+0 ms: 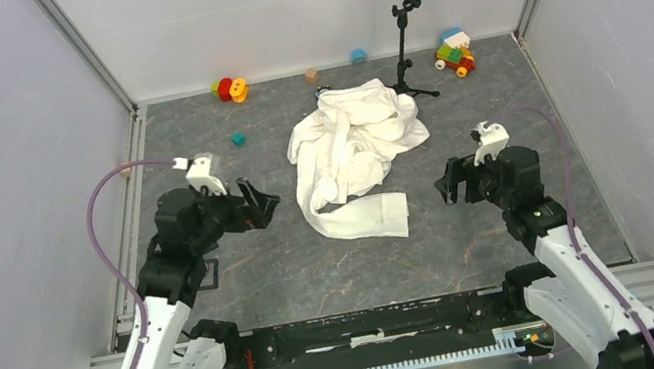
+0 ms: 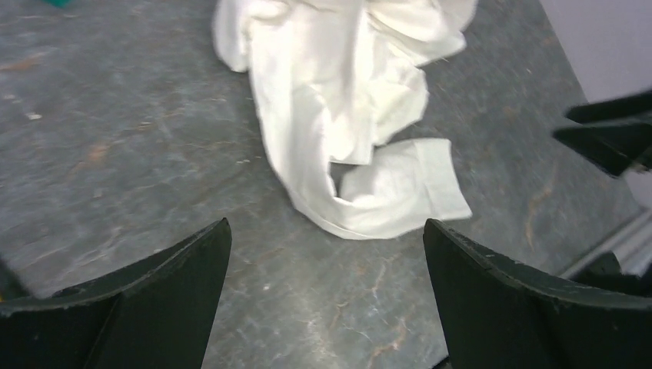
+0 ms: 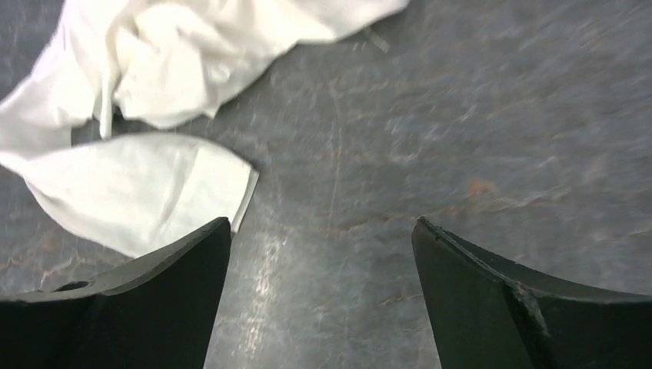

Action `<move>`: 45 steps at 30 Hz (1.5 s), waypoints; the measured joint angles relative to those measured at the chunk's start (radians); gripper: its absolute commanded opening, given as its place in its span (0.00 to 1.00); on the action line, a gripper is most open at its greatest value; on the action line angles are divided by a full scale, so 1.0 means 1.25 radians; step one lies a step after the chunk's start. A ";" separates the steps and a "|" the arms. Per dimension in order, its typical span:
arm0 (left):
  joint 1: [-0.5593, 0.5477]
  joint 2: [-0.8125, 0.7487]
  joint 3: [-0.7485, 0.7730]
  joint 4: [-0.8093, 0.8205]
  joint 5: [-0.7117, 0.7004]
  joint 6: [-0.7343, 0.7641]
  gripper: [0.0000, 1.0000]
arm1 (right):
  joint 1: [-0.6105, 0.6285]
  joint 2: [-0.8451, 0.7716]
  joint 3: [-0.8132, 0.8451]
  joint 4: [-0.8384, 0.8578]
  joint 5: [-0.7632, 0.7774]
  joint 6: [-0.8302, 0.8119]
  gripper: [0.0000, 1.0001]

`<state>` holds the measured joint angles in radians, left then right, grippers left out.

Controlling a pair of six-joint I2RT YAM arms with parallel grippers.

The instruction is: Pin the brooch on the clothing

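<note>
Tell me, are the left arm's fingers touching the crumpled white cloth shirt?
Apart. The left wrist view shows bare grey table between the left arm's open black fingers and the crumpled white shirt.

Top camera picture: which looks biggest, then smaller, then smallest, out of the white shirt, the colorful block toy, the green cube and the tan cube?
1. white shirt, by far the largest
2. colorful block toy
3. green cube and tan cube: both tiny and about alike, so I won't rank them

The white shirt (image 1: pixel 353 154) lies crumpled mid-table, one sleeve trailing toward the near edge.
</note>
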<state>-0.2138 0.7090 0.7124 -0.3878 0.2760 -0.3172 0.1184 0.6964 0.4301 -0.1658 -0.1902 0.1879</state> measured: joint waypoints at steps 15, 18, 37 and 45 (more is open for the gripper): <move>-0.400 0.185 -0.194 0.240 -0.155 -0.192 1.00 | 0.288 0.262 -0.035 0.148 0.023 0.079 0.73; -0.415 0.186 -0.273 0.305 -0.167 -0.242 1.00 | 0.338 0.336 -0.032 0.174 0.054 0.089 0.73; -0.414 0.153 -0.328 0.298 -0.335 -0.362 1.00 | 0.615 0.510 0.041 0.207 0.262 0.039 0.72; -0.391 0.121 -0.272 0.195 -0.370 -0.358 1.00 | 0.634 0.554 0.069 0.196 0.316 0.043 0.29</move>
<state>-0.7029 0.8608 0.3725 -0.1440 -0.1860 -0.7647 0.9108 1.3888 0.5159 0.0795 0.2047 0.2413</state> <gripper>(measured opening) 0.994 0.413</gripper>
